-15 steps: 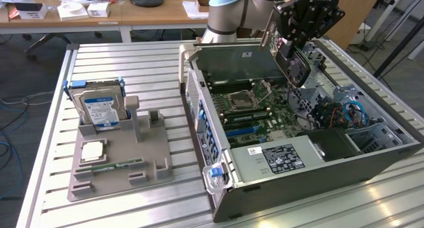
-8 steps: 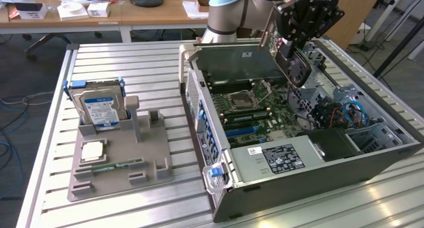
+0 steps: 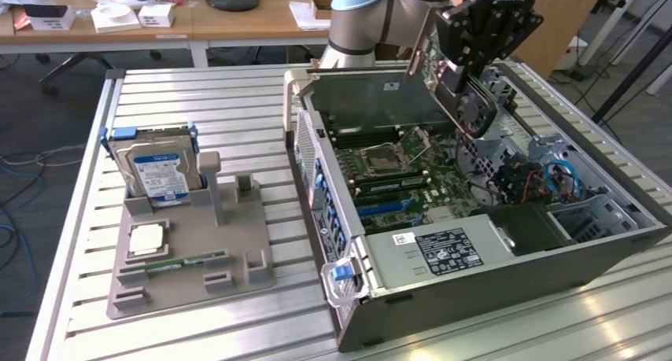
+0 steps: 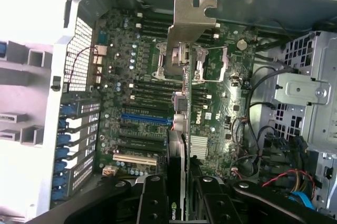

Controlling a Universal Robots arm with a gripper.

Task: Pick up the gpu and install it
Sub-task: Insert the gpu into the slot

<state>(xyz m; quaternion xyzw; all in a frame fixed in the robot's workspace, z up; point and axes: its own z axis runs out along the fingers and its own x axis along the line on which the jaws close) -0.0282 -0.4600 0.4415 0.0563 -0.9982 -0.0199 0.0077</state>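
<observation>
Claw (image 3: pixel 470 70) (image 4: pixel 180 195): clamping shut on the gpu, its black fingers (image 4: pixel 152 200) pressing on either face of the card
Gpu (image 3: pixel 474 108) (image 4: pixel 181 145): hanging on edge in the claw's grip, up in the air over the open computer case and not touching any board or slot below
Bracket (image 4: pixel 192 21): sticking out as a pale metal strip at the end of the gpu farthest from the claw; in the wrist view it is covering part of the processor socket
Arm (image 3: pixel 367 15): reaching in from behind the case, with the claw pointing down into the opening
Computer case (image 3: pixel 504 314): lying on its side on the worktop with its side panel off, showing its inside
Motherboard (image 3: pixel 404 168) (image 4: pixel 131 77): lying flat in the case, directly under the hanging gpu
Blue slot (image 4: pixel 145 119): running across the motherboard among black slots, beside the edge of the gpu in the wrist view
Power supply (image 3: pixel 441 251): sitting at the near end of the case, label facing up
Cables (image 3: pixel 546 180): bunching in red, black and blue near the drive bay
Worktop (image 3: pixel 210 93): carrying the case and, on the exterior view's left, a grey holder (image 3: pixel 189 274)
Hard drive (image 3: pixel 157 172): standing upright in the holder, well apart from the claw
Memory stick (image 3: pixel 189 260): standing on its long edge in the holder in front of the hard drive
</observation>
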